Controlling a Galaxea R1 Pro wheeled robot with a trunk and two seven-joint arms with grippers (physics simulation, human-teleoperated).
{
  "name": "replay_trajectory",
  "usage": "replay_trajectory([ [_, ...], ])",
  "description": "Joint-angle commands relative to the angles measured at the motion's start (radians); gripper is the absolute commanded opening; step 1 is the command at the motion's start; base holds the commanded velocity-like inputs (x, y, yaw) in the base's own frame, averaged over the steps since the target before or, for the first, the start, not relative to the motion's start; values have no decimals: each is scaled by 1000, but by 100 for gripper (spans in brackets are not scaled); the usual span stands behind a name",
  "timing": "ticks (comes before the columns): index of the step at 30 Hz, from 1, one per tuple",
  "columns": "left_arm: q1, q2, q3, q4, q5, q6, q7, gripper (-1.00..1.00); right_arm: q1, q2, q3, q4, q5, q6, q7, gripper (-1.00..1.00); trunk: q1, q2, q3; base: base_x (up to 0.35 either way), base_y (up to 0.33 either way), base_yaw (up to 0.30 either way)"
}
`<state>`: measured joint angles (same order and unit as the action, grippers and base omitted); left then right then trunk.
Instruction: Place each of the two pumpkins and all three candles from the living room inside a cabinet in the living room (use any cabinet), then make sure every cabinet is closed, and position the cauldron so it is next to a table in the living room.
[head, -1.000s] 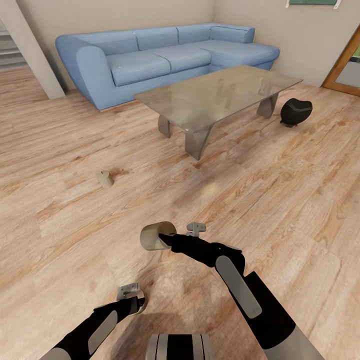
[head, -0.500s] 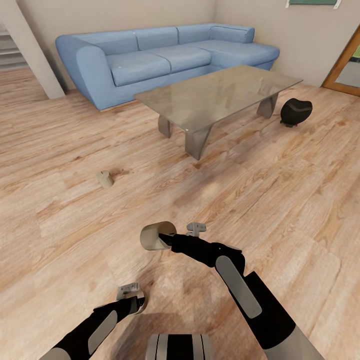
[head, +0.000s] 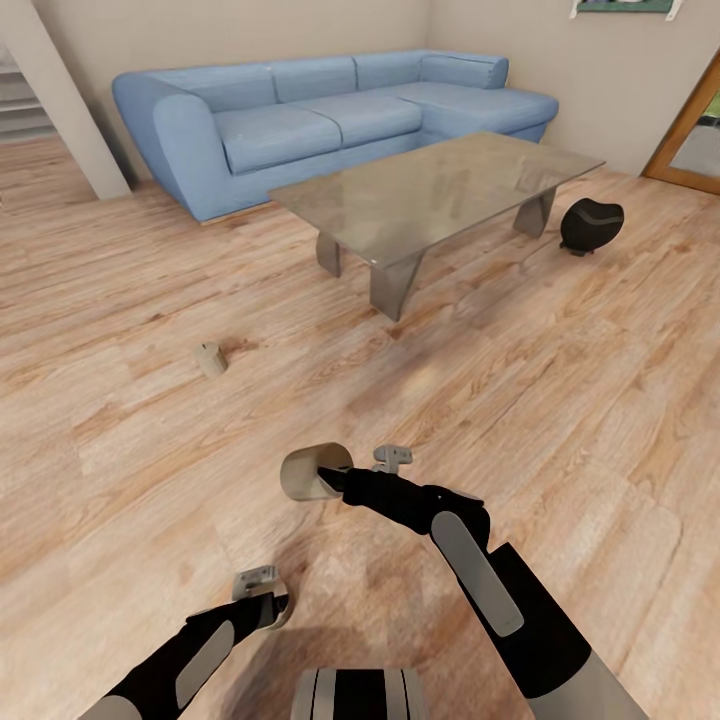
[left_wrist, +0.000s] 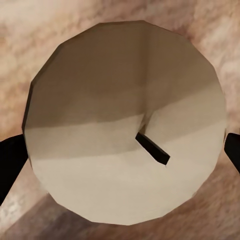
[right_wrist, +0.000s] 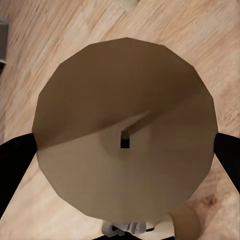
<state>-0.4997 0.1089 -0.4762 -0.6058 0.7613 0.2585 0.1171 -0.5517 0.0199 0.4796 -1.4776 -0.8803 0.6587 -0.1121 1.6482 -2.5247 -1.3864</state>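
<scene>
- Right gripper (head: 335, 478) is closed around a stubby tan candle (head: 308, 472), carried above the plank floor (head: 560, 380) in the head view; the right wrist view has the candle's flat wicked end (right_wrist: 125, 135) sitting square between both fingers (right_wrist: 15, 165).
- Left gripper (head: 268, 600) is low beside the robot's trunk, and the left wrist view shows a 2nd candle (left_wrist: 125, 130) face-on, dark fingertips pressed at either side of it. I read that as a firm hold too.
- A 3rd candle (head: 211, 359) lies on the floor well apart from both arms, off to the robot's left, short of the sofa (head: 300, 110).
- The cauldron (head: 591, 224) sits on the floor just beside the far end of the coffee table (head: 440, 185).
- Handling call: these candles look light and stiff, waxy enough to slip, with smooth curved sides. Best purchase is across the round body near its middle, as both grippers have it; pinching near an end could let it tip out.
- The floor candle looks upright, so it may tip over when nudged: come down over it and close across the barrel.
- With both grippers full, I judge that a drop-off comes 1st.
</scene>
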Motion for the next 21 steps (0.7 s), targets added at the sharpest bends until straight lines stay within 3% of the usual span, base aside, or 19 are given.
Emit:
replay_trajectory([
  [1, 0, 2, -7, -2, 6, 2, 10, -100, -1, 0, 1, -1, -11, 2, -11, -100, -1, 0, 3, 0, 0, 0],
  [13, 0, 2, -7, -2, 6, 2, 10, -100, -1, 0, 1, -1, -11, 2, -11, -100, -1, 0, 11, 0, 0, 0],
  [21, -2, 10, -5, -3, 4, 11, 22, -100, -1, 0, 1, 4, -10, 3, -12, -100, -5, 2, 42, 0, 0, 0],
])
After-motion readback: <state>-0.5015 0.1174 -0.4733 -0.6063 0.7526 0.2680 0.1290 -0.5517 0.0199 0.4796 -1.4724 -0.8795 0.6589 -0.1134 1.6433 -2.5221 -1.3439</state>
